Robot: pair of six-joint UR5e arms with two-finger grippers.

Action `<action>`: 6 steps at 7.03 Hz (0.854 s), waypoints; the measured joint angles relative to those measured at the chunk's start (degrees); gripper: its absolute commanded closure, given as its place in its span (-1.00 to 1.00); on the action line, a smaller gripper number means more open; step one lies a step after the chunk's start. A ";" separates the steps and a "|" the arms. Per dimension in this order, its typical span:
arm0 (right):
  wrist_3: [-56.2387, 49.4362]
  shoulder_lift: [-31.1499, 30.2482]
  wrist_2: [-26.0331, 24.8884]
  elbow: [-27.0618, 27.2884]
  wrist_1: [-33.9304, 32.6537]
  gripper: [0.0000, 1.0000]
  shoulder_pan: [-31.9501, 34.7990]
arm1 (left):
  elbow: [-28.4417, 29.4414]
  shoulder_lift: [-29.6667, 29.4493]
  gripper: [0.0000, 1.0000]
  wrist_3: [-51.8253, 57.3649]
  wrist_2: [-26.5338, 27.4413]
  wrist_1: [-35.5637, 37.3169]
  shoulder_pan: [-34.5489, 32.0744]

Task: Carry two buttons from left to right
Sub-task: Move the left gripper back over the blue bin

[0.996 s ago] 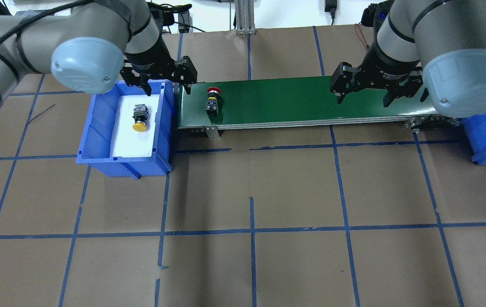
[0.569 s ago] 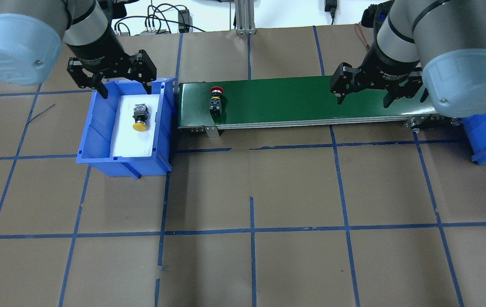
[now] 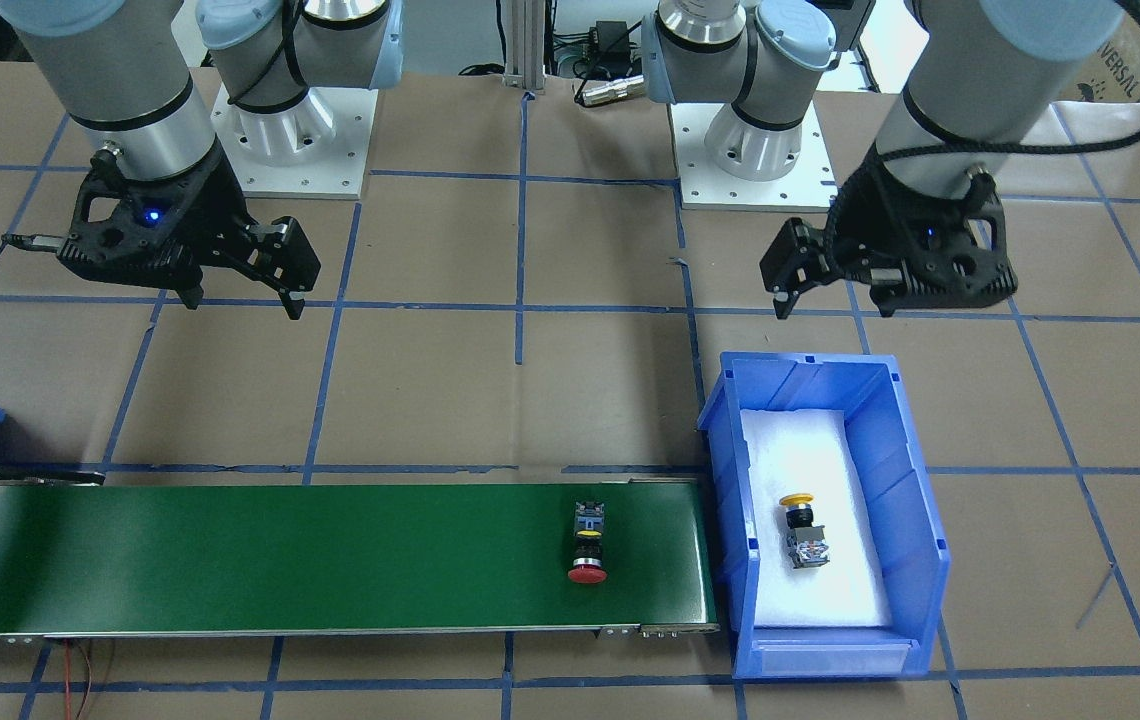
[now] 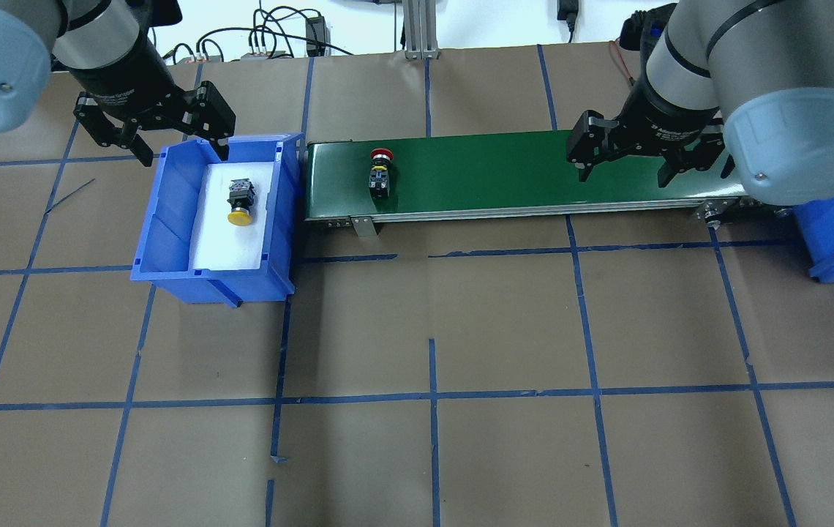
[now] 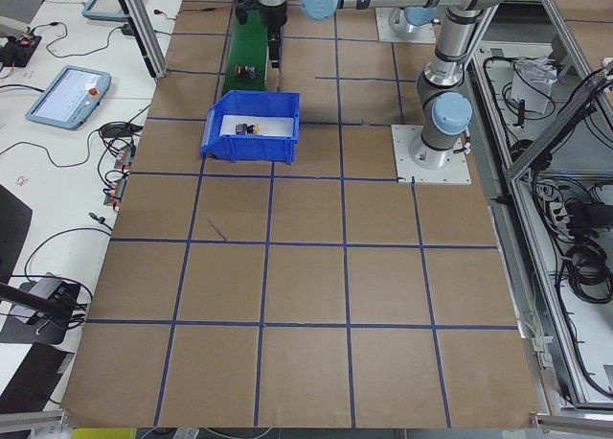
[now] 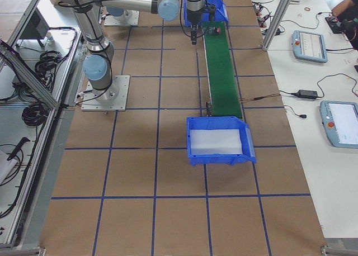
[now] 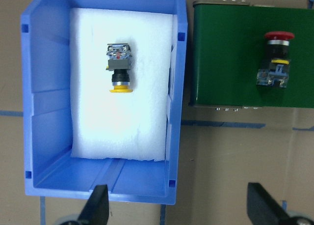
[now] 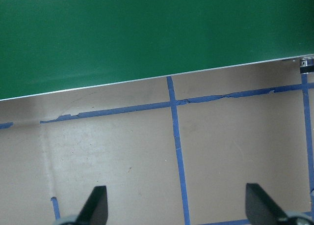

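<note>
Yellow button (image 4: 240,205) lies sideways on the foam (image 4: 230,245) in the bin (image 4: 168,234), below and beyond the spread, empty fingers (image 4: 221,143) of your left gripper (image 4: 184,150), so centre them across its collar before dropping; red button (image 4: 379,172) sits on the belt (image 4: 497,176), well short of the open, empty right gripper (image 4: 623,172).

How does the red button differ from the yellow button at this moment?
The red button lies on the green belt; the yellow button lies in the blue bin, on white foam. The red button's cap points away from the robot, the yellow button's toward it. Both lie on their sides.
</note>
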 measured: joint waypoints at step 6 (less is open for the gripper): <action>-0.06 0.03 0.02 0.22 -0.06 -1.00 -0.01 | 2.14 -18.30 -1.00 0.34 -0.02 18.70 1.97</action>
